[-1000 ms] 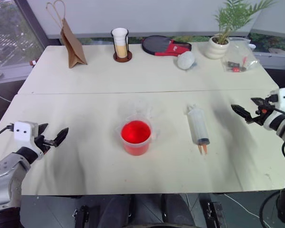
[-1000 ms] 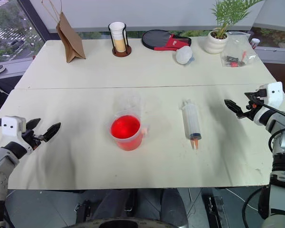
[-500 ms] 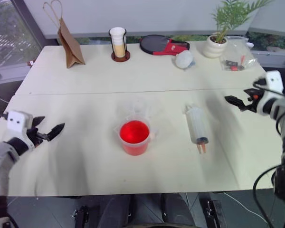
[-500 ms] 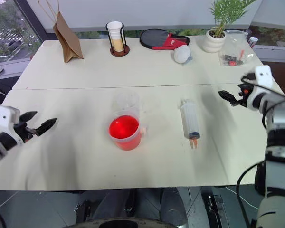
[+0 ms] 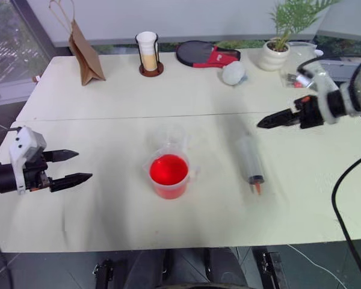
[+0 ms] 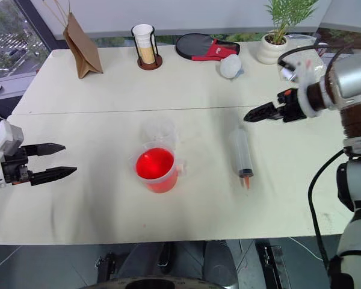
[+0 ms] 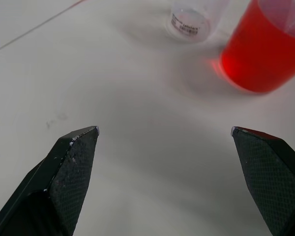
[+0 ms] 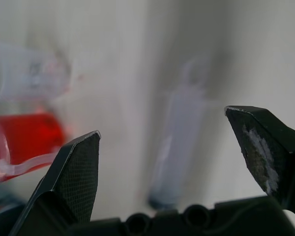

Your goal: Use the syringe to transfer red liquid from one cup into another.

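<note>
The left tool (image 5: 69, 167) hangs level over the table's (image 5: 108, 96) left edge, fingers spread wide and empty, aimed at the beaker of red liquid (image 5: 168, 174); the right tool (image 6: 253, 114), open and empty, points inward above the syringe (image 5: 251, 161), which lies flat right of the beaker; the clear cup (image 6: 158, 130) stands just behind the beaker.

right gripper (image 5: 266, 122): was swung inward over the table, toward the syringe (image 5: 250, 160).
left gripper (image 5: 78, 167): was raised and turned toward the beaker (image 5: 169, 175).
</note>
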You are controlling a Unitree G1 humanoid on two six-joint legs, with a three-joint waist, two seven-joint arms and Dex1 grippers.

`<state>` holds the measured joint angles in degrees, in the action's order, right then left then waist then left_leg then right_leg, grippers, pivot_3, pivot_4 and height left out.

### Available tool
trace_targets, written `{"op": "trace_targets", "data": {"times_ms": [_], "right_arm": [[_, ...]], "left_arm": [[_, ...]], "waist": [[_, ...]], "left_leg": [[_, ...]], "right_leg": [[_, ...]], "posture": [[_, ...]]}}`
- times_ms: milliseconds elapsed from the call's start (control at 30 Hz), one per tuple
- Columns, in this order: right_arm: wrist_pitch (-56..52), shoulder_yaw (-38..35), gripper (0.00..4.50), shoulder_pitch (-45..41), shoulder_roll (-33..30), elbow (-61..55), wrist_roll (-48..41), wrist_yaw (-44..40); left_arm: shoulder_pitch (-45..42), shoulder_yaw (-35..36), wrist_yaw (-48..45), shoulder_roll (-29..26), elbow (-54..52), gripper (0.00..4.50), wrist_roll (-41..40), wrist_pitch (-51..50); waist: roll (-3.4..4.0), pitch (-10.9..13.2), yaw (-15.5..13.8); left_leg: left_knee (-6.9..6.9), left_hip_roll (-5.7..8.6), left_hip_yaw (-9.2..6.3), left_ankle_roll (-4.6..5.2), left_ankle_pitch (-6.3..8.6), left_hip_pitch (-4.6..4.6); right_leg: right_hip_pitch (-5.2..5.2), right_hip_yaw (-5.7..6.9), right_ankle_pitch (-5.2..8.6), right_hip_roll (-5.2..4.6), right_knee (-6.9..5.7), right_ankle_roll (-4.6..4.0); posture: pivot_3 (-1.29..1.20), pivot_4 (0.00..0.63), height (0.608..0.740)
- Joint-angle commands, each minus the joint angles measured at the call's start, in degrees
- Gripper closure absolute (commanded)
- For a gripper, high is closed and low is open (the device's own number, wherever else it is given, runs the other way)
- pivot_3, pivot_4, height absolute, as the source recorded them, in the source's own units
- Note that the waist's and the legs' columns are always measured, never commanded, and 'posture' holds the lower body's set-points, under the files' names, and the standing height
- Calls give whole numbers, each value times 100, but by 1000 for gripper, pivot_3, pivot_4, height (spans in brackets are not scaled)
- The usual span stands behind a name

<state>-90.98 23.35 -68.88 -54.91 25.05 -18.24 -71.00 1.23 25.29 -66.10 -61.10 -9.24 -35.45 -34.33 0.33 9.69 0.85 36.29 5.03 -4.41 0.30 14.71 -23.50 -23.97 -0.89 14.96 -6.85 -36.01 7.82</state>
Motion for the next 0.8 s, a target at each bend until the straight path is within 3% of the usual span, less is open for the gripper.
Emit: {"op": "trace_targets", "data": {"times_ms": [33,400,500,600,633,667,800], "right_arm": [[-152,145,0,147,38,-43,-545,375],[-152,-197,0,780,986,-423,-621,2657],[-82,-383,956,884,1255,-466,-433,3020],[-79,-459,2578,930,1307,-502,-386,3171],[-116,-475,2936,958,1300,-553,-411,3198],[-140,-480,3123,997,1287,-633,-458,3214],[-152,-755,3124,1055,1278,-748,-736,3286]], "left_arm": [[-142,44,85,54,-260,38,-75,3],[-328,-155,222,235,-409,38,-35,30],[-371,-248,298,301,-389,0,62,92],[-363,-249,334,341,-343,0,104,135],[-358,-250,335,350,-331,0,120,148],[-372,-257,337,362,-308,0,139,168],[-495,-334,362,413,-195,0,205,251]], "waist": [[-1,1,-22],[-3,0,22],[-20,-9,24],[-23,-11,15],[-25,-12,15],[-27,-13,15],[-29,-15,15]], "left_leg": [[1,2,0,0,0,-1],[-6,-1,11,-27,-19,-6],[-3,-3,10,-28,-20,-6],[-1,-2,11,-27,-20,-6],[-1,-2,11,-27,-20,-6],[-1,-2,10,-27,-20,-6],[0,-2,10,-26,-20,-5]], "right_leg": [[-8,0,0,-1,0,0],[-10,-2,-1,4,-16,1],[-9,0,-1,7,-17,1],[-9,1,-2,7,-18,1],[-8,1,-2,8,-18,1],[-6,2,-2,8,-19,1],[-5,2,-2,8,-19,1]], "posture": [[0,150,739],[0,150,739],[0,150,739],[0,150,739],[0,150,739],[0,150,739],[0,150,739]]}}
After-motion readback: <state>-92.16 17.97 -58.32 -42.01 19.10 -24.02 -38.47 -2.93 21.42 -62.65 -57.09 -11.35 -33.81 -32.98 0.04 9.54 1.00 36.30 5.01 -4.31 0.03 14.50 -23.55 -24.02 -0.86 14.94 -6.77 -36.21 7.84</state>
